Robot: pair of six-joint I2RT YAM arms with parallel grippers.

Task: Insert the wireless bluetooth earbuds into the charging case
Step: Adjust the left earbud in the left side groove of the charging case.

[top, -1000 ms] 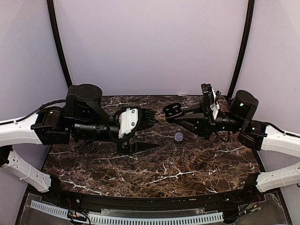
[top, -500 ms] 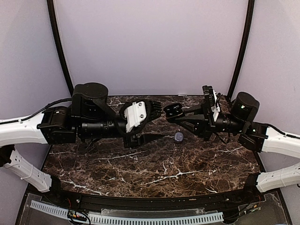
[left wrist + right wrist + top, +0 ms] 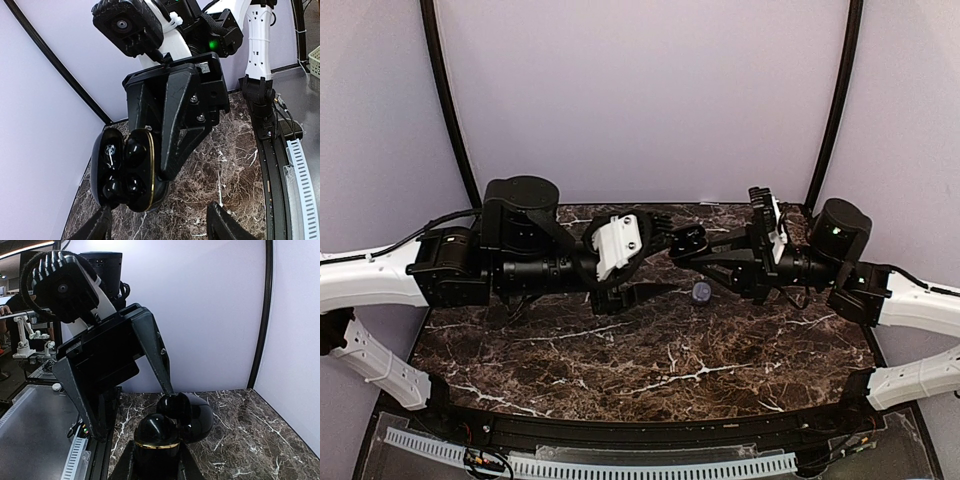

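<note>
Case point(image 3: 116, 172) in right gripper point(image 3: 692, 245)

Above a dark marble table point(image 3: 670, 365), the right gripper point(image 3: 698, 250) clamps an open black charging case point(image 3: 686, 238) clear of the surface, facing the left gripper point(image 3: 663, 256), its jaws apart just left of the case; a pale purple earbud point(image 3: 701, 292) lies on the table below them
</note>
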